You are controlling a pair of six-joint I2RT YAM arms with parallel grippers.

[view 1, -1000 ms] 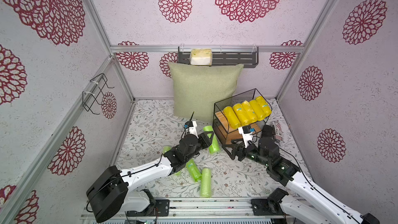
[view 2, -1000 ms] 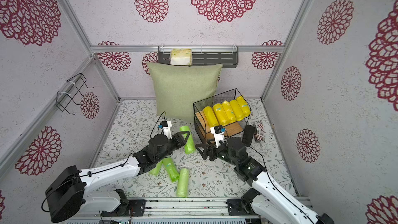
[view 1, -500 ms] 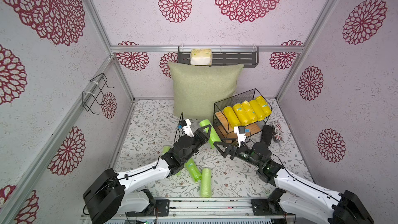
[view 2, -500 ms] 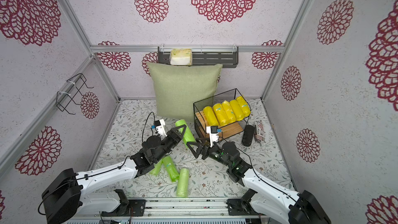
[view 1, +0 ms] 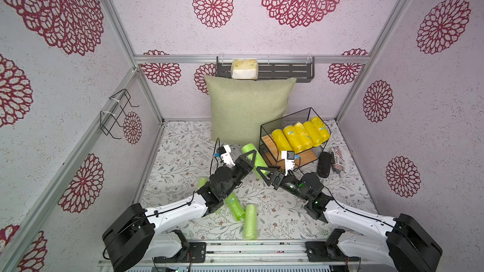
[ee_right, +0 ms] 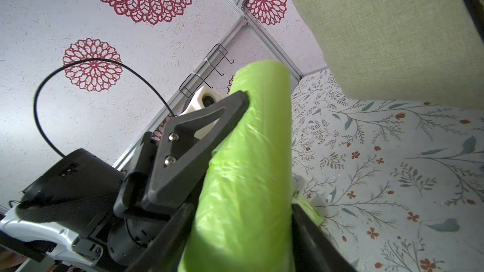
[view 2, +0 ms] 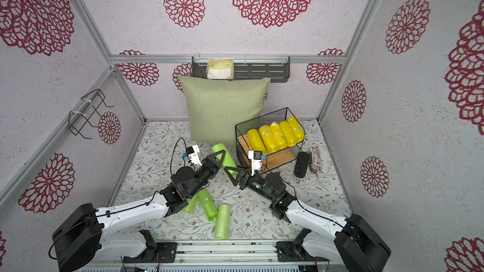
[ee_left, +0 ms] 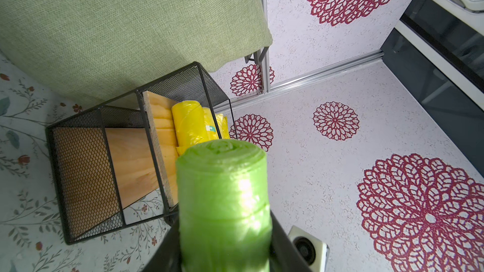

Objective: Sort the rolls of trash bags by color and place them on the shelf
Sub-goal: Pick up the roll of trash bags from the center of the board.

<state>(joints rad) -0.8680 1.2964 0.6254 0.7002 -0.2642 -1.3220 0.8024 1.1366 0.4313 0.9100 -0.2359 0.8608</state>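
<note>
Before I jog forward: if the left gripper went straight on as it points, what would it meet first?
Likely the shelf: the green roll in the left gripper aims at its upper board edge, by the nearest yellow roll. Depth unclear.

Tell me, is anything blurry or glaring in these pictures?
Left wrist view: a white glare patch sits on the green roll, whose near end looks soft. Right wrist view: the same roll blurs toward the lens, and the cushion has a fuzzy edge. In both top views: evenly lit and sharp.
</note>
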